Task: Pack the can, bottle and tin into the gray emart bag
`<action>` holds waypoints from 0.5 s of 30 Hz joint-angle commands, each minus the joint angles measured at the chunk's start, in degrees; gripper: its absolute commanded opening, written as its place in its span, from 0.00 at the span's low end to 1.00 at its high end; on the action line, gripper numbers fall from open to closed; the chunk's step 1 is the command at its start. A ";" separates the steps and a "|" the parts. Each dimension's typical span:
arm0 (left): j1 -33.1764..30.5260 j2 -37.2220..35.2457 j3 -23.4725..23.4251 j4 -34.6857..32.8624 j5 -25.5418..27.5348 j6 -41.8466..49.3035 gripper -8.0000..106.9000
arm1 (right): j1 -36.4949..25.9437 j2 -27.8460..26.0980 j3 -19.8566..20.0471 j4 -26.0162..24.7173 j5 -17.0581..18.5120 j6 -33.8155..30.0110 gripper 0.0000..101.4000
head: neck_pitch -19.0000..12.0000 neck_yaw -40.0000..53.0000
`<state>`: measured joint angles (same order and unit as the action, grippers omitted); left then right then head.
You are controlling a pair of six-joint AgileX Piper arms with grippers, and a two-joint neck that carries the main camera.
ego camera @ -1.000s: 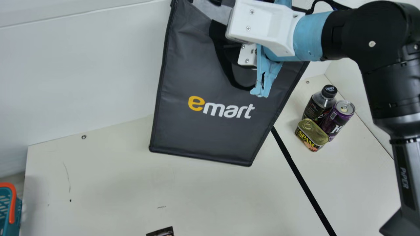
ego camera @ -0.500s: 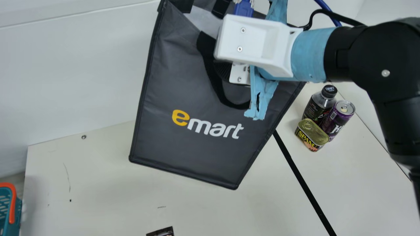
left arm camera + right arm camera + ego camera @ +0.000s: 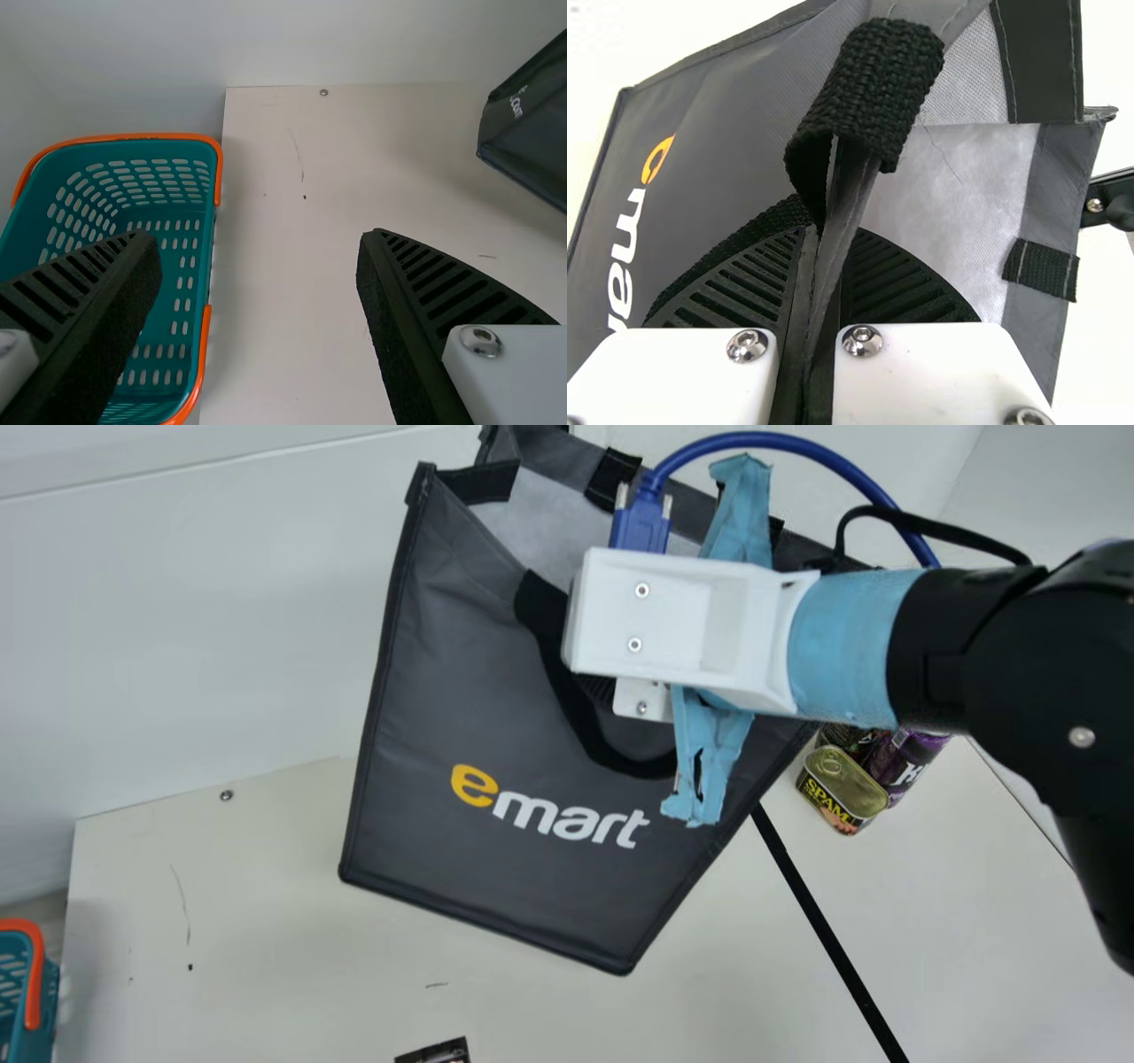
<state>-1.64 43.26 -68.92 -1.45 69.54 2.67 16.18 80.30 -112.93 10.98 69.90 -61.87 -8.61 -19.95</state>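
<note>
Hold the soft gray cloth emart bag (image 3: 478, 708), pinched in the black ribbed right gripper (image 3: 827, 237); lower slowly, bottom flat on the cream table (image 3: 266, 948). Steady with the wide-open black ribbed left gripper (image 3: 259, 241).

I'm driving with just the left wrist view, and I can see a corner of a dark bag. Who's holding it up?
Observer: The right gripper is; its fingers are shut on the edge of the bag at its mouth.
Operator: Ooh! And where's the tin? Is it in there yet?
Observer: No, the tin is on the table, to the right of the bag in the main view.
Operator: Is it all alone?
Observer: No, the purple can is right beside it.
</note>
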 commanded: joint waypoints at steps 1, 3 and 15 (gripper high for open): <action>0.00 0.00 0.00 0.00 0.00 0.00 0.85 | 0.72 -0.62 1.12 -0.61 0.00 0.34 0.00 | -1.39 -0.05; 0.00 0.00 0.00 0.00 0.00 0.00 0.85 | 1.50 -1.23 2.21 -1.19 0.00 0.72 0.00 | -1.39 -0.05; 0.00 0.00 0.00 0.00 0.00 0.00 0.85 | 4.52 -3.93 8.37 -3.30 0.00 2.34 0.00 | -1.39 -0.05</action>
<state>-1.64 43.26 -68.92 -1.45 69.54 2.67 20.64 76.40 -105.01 7.85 69.70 -59.52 -8.70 -19.95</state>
